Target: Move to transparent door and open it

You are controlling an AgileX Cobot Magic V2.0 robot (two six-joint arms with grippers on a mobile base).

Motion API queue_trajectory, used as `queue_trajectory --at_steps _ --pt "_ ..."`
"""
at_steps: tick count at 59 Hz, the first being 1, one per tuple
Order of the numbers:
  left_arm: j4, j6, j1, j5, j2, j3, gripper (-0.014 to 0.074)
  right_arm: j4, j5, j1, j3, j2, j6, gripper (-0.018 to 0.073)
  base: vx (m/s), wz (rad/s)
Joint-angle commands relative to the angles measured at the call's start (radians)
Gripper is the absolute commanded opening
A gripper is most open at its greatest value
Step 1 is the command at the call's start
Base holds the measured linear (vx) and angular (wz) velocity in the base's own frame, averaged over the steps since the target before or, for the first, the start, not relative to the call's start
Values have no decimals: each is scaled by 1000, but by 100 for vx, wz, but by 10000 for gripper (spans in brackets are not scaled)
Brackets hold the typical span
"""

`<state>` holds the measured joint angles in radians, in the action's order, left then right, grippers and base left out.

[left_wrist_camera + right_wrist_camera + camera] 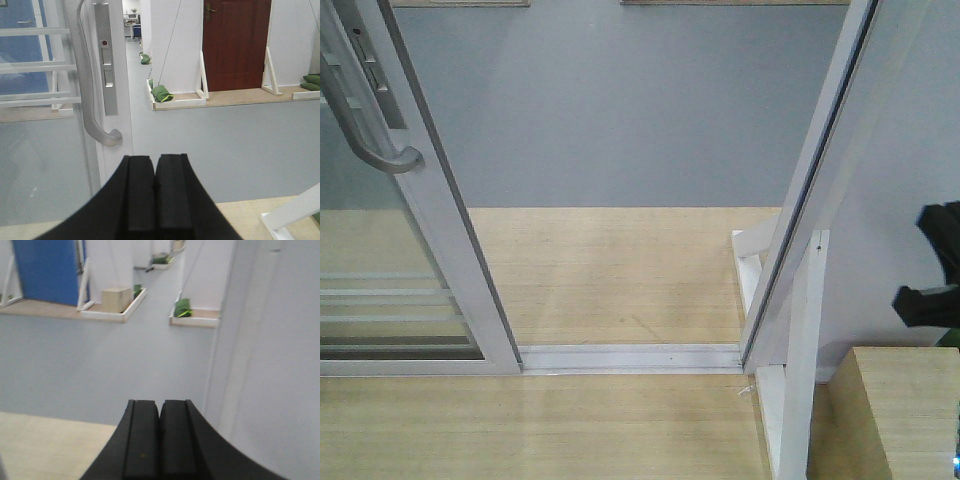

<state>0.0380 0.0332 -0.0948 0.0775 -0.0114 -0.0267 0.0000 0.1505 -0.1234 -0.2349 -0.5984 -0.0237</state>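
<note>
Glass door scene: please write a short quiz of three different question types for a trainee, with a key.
1. True or false: the left gripper is closed around the grey handle.
2. In the front view, the glass door stands at: A) left, B) right, C) centre.
3. Fill in: the floor track between the door and the white frame is ____ (blocked / uncovered).

Key:
1. False; the gripper is shut and apart from the handle, holding nothing.
2. A.
3. Uncovered; the doorway is open.
</note>
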Motion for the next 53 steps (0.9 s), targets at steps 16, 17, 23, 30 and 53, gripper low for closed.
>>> queue_trajectory --at_steps 16,17,23,30,53 --pt "-1 -10 -5 -77 -13 -32 -6 -21 -9 213 280 458 -16 -10 0 0" --pt "-1 -10 -5 -77 -13 -32 -6 -36 -66 212 277 488 -2 -9 0 0" --pt "-1 -10 -5 -77 -13 -32 -6 -73 -291 213 279 639 31 -8 0 0" --pt "-1 -10 -5 -71 -13 -32 -6 -44 -345 209 279 615 73 -8 0 0" --pt "-1 -10 -5 -66 -11 -32 -6 -44 -296 212 278 622 73 -8 0 0"
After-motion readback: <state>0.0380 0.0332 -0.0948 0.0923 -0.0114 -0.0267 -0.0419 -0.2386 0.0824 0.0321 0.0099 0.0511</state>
